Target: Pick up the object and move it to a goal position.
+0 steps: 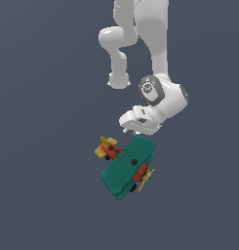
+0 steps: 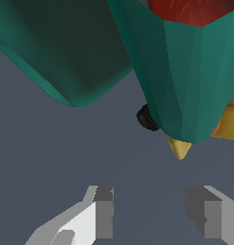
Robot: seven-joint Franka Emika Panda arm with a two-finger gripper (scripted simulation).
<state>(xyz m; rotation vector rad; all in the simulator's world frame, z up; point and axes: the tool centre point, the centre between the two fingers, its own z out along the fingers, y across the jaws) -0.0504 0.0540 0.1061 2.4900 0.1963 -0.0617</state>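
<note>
In the exterior view the gripper [image 1: 135, 131] fingertips show just below the hand. The wrist view crops the biplane [image 2: 185, 72] to teal wings, red body and yellow tips. The fingers [image 2: 103, 210] stand spread, gripping nothing; the biplane [image 1: 127, 168] lies just beyond them.

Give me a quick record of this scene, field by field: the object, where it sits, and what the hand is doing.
object: toy biplane, teal-green stacked wings, red body, yellow propeller, yellow tail
object location: on the dark grey floor, just below the hand
hand: open, nothing between the fingers
contact: none visible in the wrist view; the wings lie beyond the fingertips
wheel: one black wheel shows under a wing
task state: biplane not yet grasped
</note>
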